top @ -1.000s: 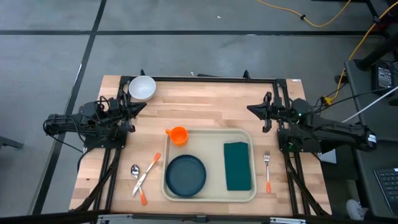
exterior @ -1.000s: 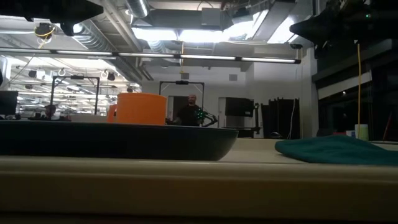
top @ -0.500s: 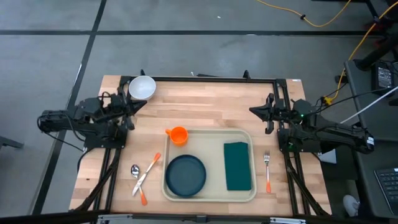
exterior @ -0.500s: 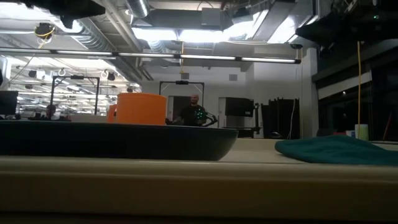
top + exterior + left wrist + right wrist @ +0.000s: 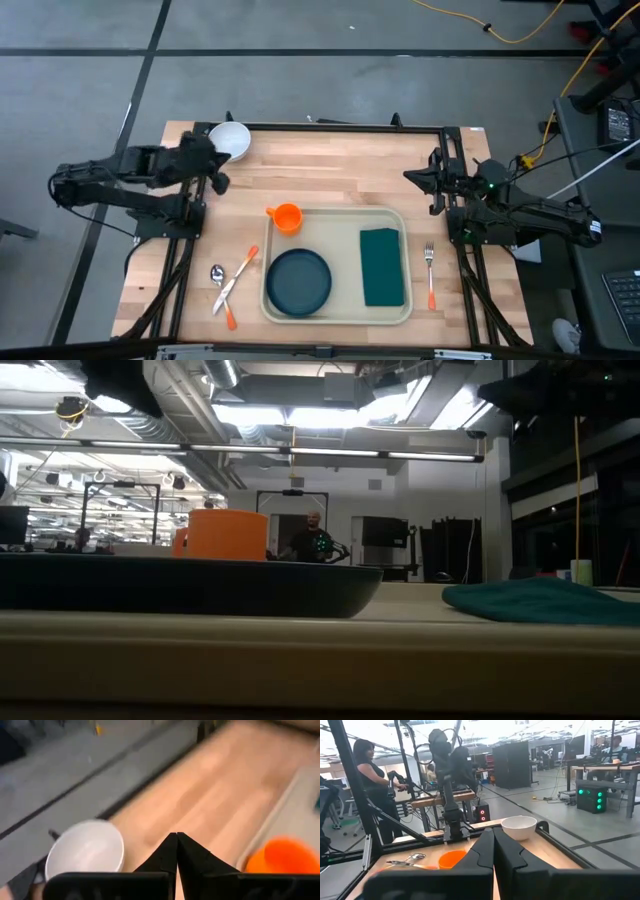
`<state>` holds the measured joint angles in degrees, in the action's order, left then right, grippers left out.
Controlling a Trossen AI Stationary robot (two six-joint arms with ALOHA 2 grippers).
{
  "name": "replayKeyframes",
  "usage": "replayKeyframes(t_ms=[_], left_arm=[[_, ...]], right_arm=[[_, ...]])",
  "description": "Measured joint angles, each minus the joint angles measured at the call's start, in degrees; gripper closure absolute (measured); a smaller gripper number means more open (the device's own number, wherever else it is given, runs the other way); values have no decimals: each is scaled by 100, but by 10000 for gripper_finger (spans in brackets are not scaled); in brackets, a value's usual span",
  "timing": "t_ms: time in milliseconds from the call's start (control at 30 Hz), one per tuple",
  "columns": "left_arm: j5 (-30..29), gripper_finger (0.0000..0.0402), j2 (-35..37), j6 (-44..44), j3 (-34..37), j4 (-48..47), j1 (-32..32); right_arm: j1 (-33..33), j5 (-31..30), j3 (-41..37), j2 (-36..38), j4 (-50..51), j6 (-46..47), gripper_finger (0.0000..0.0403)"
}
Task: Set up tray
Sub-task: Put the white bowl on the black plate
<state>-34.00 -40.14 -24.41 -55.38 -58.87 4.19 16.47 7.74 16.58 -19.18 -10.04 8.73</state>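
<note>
Seen from above, the beige tray [image 5: 338,265] lies at the near middle of the wooden counter [image 5: 330,165], carrying a dark teal plate [image 5: 298,280] and a folded green cloth [image 5: 381,266], with an orange cup [image 5: 287,216] at its far left corner. A spoon [image 5: 218,272] and an orange-handled knife [image 5: 238,277] lie left of the tray, a fork [image 5: 430,272] just to its right, and a white bowl [image 5: 230,141] sits at the counter's far left corner. The left claw [image 5: 216,176] hangs near the bowl, fingers pressed together and empty; the right claw [image 5: 412,177] waits at the counter's right edge, likewise closed on nothing.

From counter height, the tray's rim [image 5: 320,645] fills the foreground, with plate, cup and cloth behind it.

The left wrist camera shows its closed fingertips [image 5: 176,851] above bare wood between bowl and cup.

The right wrist camera looks across to the bowl, with a person [image 5: 372,782] standing beyond the counter.
</note>
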Motion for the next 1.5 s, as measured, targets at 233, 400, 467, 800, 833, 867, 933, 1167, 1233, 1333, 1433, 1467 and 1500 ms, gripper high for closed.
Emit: replayKeyframes(t_ms=[233,400,467,800,833,867,933,1167,1233,1333,1433,1467,1500], left_arm=[[716,400,-1264,412,-277,-806,1115],[980,397,-1676,968,-460,-806,1910],[1033,393,-1822,1226,-605,-806,2278],[3048,306,-2826,2846,-1363,-686,4263],[3148,292,-2962,2895,-1363,-699,4395],[3198,278,-3113,2934,-1363,-717,4509],[3209,250,-3429,2979,-1363,-810,4674],[3268,176,-4411,3065,-1359,-927,4845],[3269,163,-4623,3065,-1359,-922,4824],[3148,152,-4904,2993,-1359,-883,4804],[3054,151,-5138,2986,-1359,-819,4847],[3065,151,-5222,2981,-1359,-800,4858],[3064,151,-5306,2976,-1359,-773,4858]], right_arm=[[0,-1,0,0,2,139,400],[0,79,0,0,2,167,399],[2,100,0,0,2,175,399],[0,252,0,0,2,322,398],[2,252,0,0,2,320,398],[2,252,0,0,2,322,398],[0,252,0,0,2,334,398],[2,250,0,0,2,444,397],[2,250,0,0,2,442,397],[2,248,0,0,2,442,397],[2,248,0,0,2,436,397],[2,248,0,0,2,436,397],[2,248,0,0,3,435,397]])
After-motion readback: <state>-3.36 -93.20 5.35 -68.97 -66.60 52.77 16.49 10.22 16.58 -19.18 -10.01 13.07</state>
